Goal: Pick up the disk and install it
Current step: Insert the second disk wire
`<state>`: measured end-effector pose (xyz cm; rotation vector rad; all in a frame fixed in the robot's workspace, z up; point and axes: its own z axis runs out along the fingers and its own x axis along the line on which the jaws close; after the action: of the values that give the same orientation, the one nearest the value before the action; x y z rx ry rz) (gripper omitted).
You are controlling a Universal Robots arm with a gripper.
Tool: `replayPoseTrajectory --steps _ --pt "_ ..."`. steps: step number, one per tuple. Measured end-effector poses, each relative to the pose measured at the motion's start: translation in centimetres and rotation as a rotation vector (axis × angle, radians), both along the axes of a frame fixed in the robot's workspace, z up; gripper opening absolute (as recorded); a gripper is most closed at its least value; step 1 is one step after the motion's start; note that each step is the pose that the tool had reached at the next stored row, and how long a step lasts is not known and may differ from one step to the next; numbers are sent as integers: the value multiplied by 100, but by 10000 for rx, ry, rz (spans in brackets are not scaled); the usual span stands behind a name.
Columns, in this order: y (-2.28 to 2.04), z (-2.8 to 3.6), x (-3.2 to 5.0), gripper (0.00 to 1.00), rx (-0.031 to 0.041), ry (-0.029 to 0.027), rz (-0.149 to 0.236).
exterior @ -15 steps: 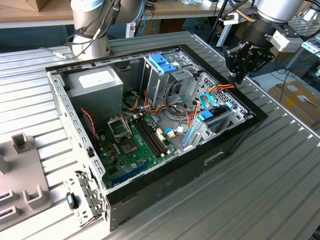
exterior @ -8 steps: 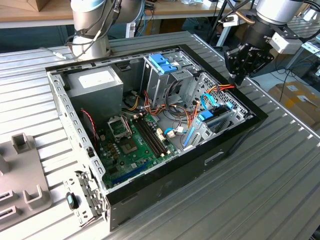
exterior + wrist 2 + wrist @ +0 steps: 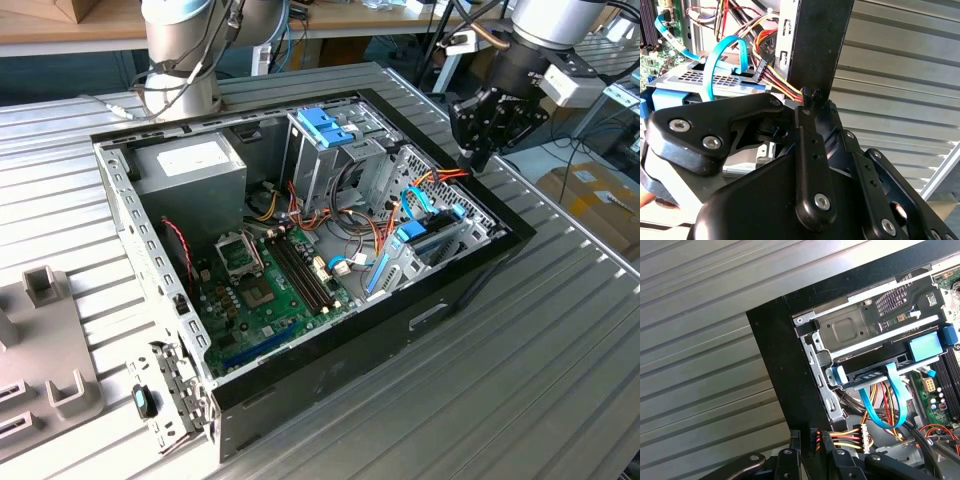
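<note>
Partway along one side of the open computer case (image 3: 330, 370), on the exterior view's right, the gripper (image 3: 478, 160) hangs just above the black rim. Its jaws are part open and carry nothing. In both wrist views the gripper (image 3: 816, 97) (image 3: 810, 436) sits right over that rim, and a bundle of red, yellow and orange power wires (image 3: 845, 437) ends in a connector just beside its tips.

The disk (image 3: 870, 375) is not in the jaws. It lies inside the case, slid flat into the lower slot of the metal drive cage (image 3: 850, 330), with its light-blue rail tabs showing at either end. A looped blue data cable (image 3: 897, 400) runs from its exposed edge. In the exterior view the disk (image 3: 432, 235) is below the gripper and further inside the case, near it but clearly apart.

Judging from this, the pick-up is over and the install is at or near its end, since the drive looks seated and the gripper is free of it. Whether the rails have latched fully cannot be told. If they have not, the next move calls for a straight push along the slot on the drive's exposed edge, kept clear of the blue cable and the power wires. Beyond the cage lies the motherboard (image 3: 270, 290), and the whole case rests on the ribbed metal table (image 3: 520, 380).
</note>
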<state>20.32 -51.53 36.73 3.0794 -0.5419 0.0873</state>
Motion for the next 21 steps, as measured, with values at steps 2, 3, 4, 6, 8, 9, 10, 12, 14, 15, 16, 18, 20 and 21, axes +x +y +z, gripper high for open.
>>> replayPoseTrajectory --steps 2,3,4,6,8,9,10,12,14,15,16,18,20,21 --pt "0 0 0 29 -2 0 0" --pt "0 0 0 29 -3 0 -1" --pt "0 0 0 29 -4 0 0" --pt "0 0 0 29 -5 0 0" --pt "0 0 0 28 -7 0 0" --pt "0 0 0 21 -9 0 0" --pt "0 0 0 21 -10 0 0" --pt "0 0 0 21 -12 0 0" --pt "0 0 0 21 -14 0 0" --pt "0 0 0 21 -14 0 0" --pt "0 0 0 21 -16 0 -1" --pt "0 0 0 20 -18 0 0" --pt "0 0 0 16 -19 0 -1" --pt "0 0 0 16 -20 0 -1"
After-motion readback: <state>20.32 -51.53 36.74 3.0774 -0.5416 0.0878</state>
